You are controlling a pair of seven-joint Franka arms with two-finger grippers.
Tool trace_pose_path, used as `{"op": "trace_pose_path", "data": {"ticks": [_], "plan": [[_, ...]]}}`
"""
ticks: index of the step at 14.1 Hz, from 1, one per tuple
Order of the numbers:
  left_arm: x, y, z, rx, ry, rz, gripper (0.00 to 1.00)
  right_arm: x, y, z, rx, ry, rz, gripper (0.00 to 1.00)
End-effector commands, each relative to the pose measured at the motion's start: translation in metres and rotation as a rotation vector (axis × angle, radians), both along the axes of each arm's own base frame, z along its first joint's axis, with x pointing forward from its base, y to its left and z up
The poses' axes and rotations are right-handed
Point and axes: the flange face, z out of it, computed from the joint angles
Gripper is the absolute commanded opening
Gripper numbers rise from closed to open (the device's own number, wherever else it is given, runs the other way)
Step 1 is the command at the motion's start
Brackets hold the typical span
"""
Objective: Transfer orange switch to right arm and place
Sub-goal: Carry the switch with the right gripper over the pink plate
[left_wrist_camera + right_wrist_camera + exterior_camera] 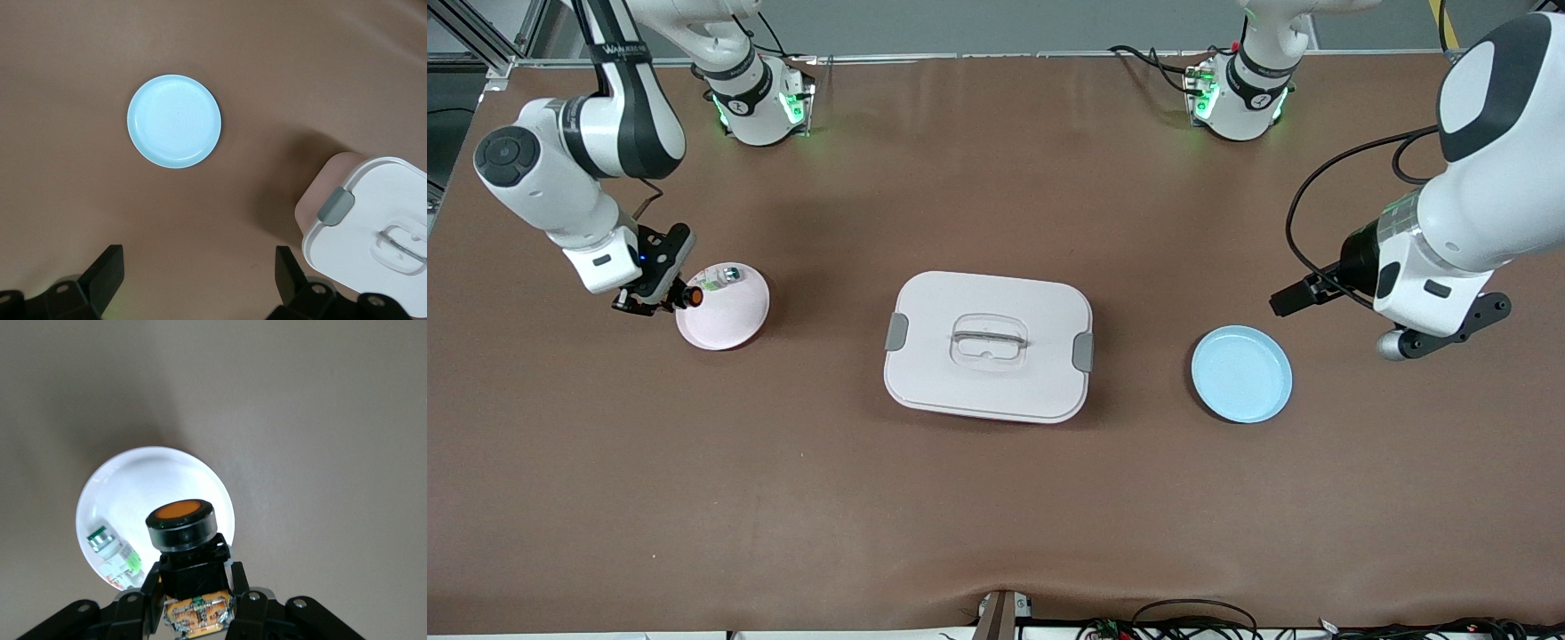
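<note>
Two fingers of your right hand (197, 603) are clamped on the black body of the switch (181, 520), its orange face pointing out from the fingertips. You hold it in the air at the edge of the pink plate (725, 311), at the right arm's end of the worktop (996, 498). A small clear-and-green part (113, 555) lies on that plate; leave it be.

The grip looks square on the body in the right wrist view, so don't re-grasp. Lift straight up before you travel, so the switch clears the plate rim and the part.

Your left hand (200, 280) is moving with its fingers spread wide and nothing between them, over bare worktop near the blue plate (1241, 373). Between the two plates sits the white lidded box (989, 347).

If a handover is the plan, carry the switch high over the box lid and keep the orange face leading, so the free end is offered to the other hand. Move slowly; the part is tiny and a jolt could twist it in the fingers. Let go only once the receiving fingers have closed.
</note>
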Motion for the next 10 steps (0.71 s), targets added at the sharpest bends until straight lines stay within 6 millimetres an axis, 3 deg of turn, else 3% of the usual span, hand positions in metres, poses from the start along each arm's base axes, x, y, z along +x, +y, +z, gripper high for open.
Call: {"op": "trace_pose_path", "data": {"ticks": [1, 3, 5, 9, 10], "plan": [[-0.018, 0.017, 0.032, 0.071, -0.050, -0.025, 1.00, 0.005, -0.016, -0.029, -0.014, 0.010, 0.039, 0.08], [-0.029, 0.024, 0.039, 0.078, -0.054, -0.030, 1.00, 0.007, -0.021, -0.046, -0.014, 0.016, 0.062, 0.08], [-0.042, 0.028, 0.057, 0.077, -0.086, -0.081, 1.00, 0.009, -0.022, -0.061, -0.012, 0.016, 0.064, 0.07], [-0.046, 0.030, 0.064, 0.072, -0.105, -0.243, 1.00, 0.010, -0.018, -0.086, -0.008, 0.025, 0.076, 0.07], [-0.045, 0.039, 0.065, 0.075, -0.108, -0.281, 1.00, 0.010, -0.018, -0.090, -0.008, 0.025, 0.076, 0.07]]}}
